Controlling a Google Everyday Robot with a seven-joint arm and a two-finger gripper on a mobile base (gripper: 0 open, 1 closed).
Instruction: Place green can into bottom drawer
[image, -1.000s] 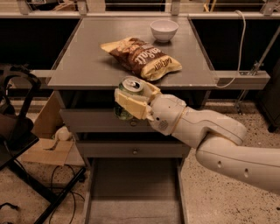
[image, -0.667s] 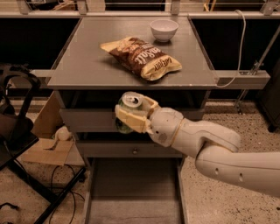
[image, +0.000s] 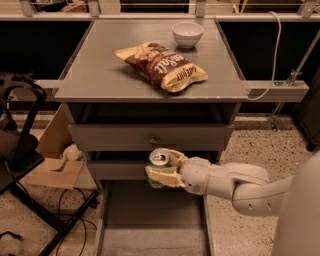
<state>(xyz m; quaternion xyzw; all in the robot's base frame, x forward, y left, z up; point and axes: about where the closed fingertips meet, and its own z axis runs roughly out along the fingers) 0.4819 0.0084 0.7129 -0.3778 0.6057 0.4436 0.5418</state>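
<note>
Cream-coloured fingers (image: 163, 176) of the gripper (image: 161, 168) are clamped around the green can (image: 160, 158), which stands upright with its silver top facing up. The gripper hangs in front of the middle drawer (image: 115, 170), above the back end of the pulled-out bottom drawer (image: 150, 225). The arm (image: 240, 185) reaches in from the right. On the tabletop (image: 95, 75) above lie a chip bag (image: 162, 65) and a white bowl (image: 187, 34).
</note>
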